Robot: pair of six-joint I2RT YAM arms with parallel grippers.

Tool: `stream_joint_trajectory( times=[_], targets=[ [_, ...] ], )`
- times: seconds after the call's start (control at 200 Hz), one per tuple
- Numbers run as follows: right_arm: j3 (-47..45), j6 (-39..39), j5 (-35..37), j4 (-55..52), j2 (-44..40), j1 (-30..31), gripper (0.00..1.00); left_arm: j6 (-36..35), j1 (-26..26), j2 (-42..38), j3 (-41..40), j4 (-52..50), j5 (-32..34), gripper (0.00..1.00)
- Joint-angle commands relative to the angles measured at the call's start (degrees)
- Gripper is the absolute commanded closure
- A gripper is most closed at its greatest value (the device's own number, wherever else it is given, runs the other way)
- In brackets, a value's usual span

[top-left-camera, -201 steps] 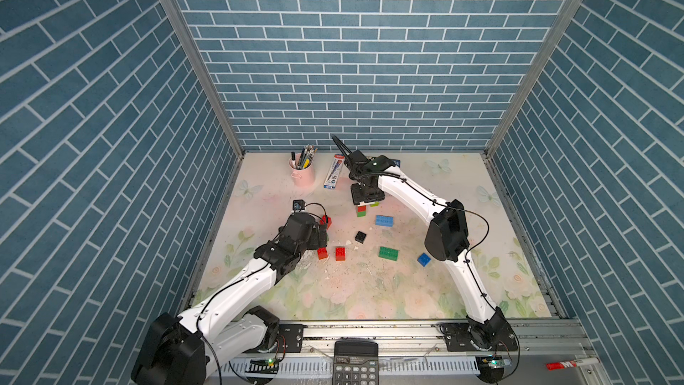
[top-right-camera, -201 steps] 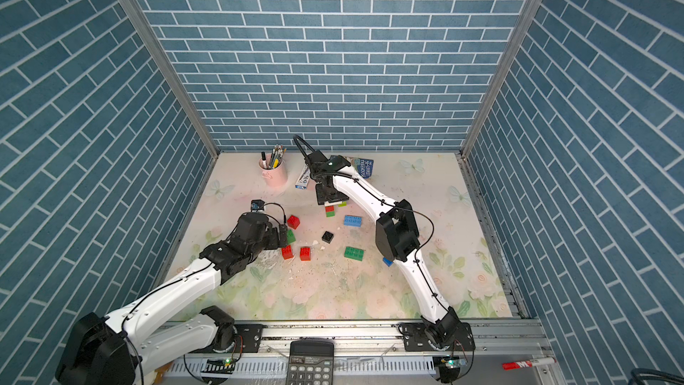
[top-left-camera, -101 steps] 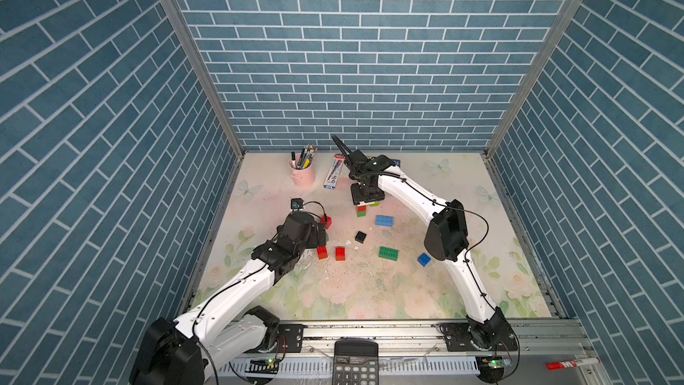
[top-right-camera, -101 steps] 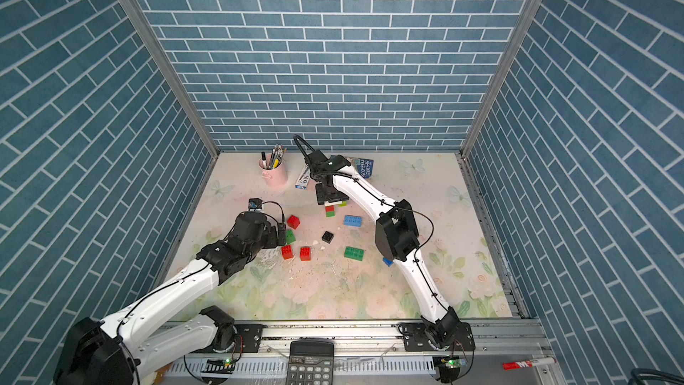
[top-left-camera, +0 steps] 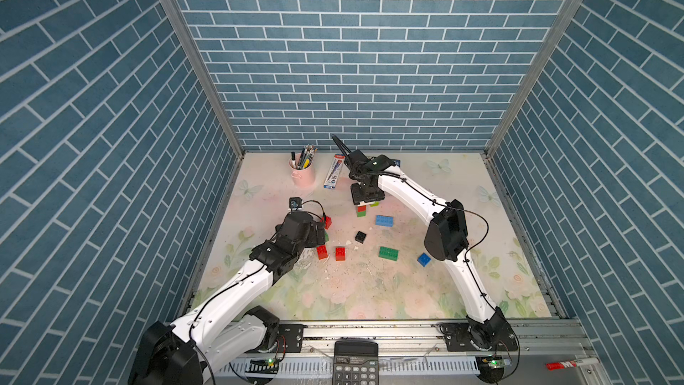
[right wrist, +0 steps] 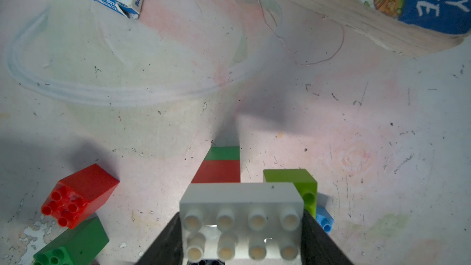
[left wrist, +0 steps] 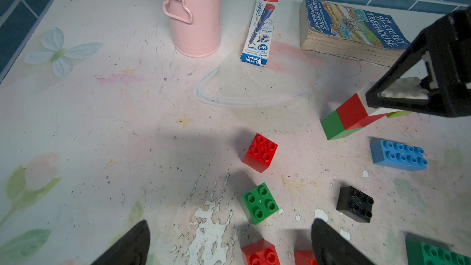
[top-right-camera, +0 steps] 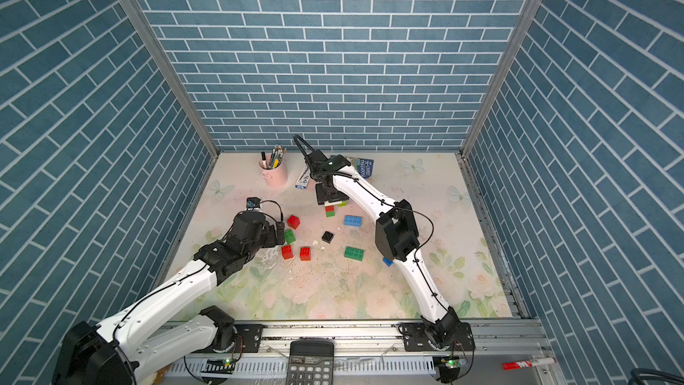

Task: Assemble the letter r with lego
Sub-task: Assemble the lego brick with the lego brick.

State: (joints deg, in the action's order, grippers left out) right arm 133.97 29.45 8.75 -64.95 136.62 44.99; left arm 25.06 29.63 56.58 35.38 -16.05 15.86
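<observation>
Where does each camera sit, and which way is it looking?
Top views: side by side, high in front, looking down on table and both arms.
Left wrist: above the open left gripper, facing loose bricks.
Right wrist: above the right gripper, looking down on the white brick it clamps.
Shared: both wrist views catch the pencil box.

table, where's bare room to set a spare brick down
Bare: the table's far right, past the right arm; the near strip between the long green brick and the front rail; the corner beside the pink cup. Crowded: the middle, from left gripper to stack.
</observation>
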Motion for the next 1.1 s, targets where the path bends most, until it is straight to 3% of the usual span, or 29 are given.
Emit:
stream_joint_trajectory(
  times=[0.0,0.315,1.09],
  targets=[
    [-1.17,-1.86,-0.4,-1.15,0.24,0.21,0.43,0.45,-0.36,-0.9,1.01,-1.26,1.11,0.0],
    [-2.22,-2.03,-0.99,0.41,-1.28,0.27,0.35,0.41,-0.36,-1.37,1.1,-1.52,1.37,0.0],
    [-6.57,-1.77,-1.46,3.58,-5.24,0.34,0.29,0.46,-0.36,-2.52,1.09,-1.7,0.75,0.0]
  ],
)
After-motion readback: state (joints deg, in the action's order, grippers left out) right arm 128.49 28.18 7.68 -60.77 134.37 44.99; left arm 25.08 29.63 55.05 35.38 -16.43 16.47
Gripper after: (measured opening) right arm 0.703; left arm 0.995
